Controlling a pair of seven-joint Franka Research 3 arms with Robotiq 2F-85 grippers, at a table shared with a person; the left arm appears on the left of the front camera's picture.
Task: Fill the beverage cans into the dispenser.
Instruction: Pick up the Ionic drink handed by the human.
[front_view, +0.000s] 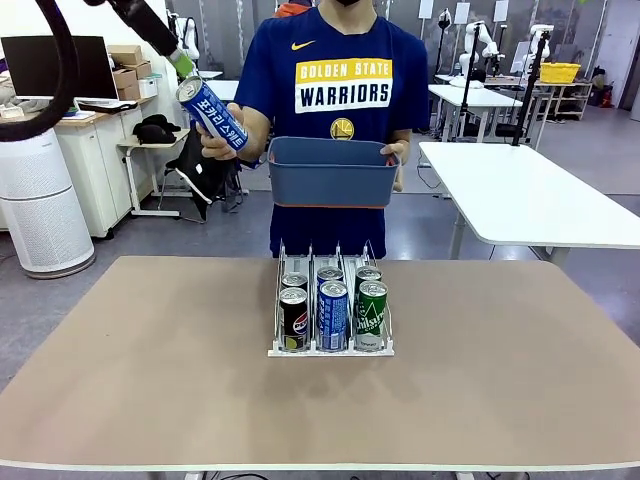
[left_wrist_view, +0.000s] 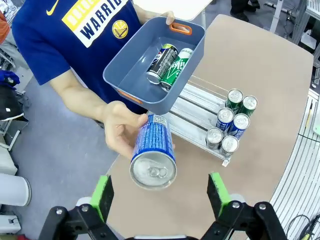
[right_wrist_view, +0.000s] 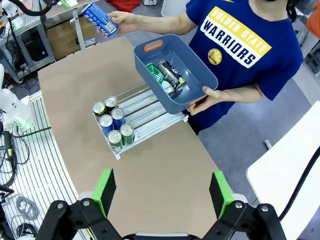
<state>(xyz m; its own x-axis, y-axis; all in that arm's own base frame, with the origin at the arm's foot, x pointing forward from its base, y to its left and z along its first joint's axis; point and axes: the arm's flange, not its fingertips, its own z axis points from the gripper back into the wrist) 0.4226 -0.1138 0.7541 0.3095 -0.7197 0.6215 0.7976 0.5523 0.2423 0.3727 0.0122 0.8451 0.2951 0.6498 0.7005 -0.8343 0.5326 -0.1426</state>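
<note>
Fingers (left_wrist_view: 102, 196) on your left gripper (left_wrist_view: 160, 197) stand wide apart with nothing clamped. A blue can (left_wrist_view: 152, 150) points its silver top into that gap, just ahead of the green pads and touching neither. The person's hand (left_wrist_view: 116, 131) wraps the can's body from one side, so it sits right in your line of grip. It holds the can in the air past the table's far edge, over towards the far left corner.

Your right gripper (right_wrist_view: 162, 192) is spread open as well, empty, looking down over the table (right_wrist_view: 165, 165).

The dispenser (front_view: 330, 349) stands midway between the table's left and right edges, with its back end by the far edge. Six cans stand upright at its front end, two deep: two black cans (front_view: 294, 318) in the left lane, two blue cans (front_view: 333, 315) in the middle, two green cans (front_view: 371, 315) in the right lane.

The person's other hand (front_view: 398, 155) holds a blue-grey tub (front_view: 330, 180) above the far edge, directly behind the dispenser. From both wrist cameras the tub overlaps the lanes' back end. One black can (left_wrist_view: 161, 61) and one green can (left_wrist_view: 176, 70) lie on their sides in it.

Beyond the far right corner stands a white table (front_view: 530, 200), and beyond the far left corner a white cylindrical appliance (front_view: 40, 205).
</note>
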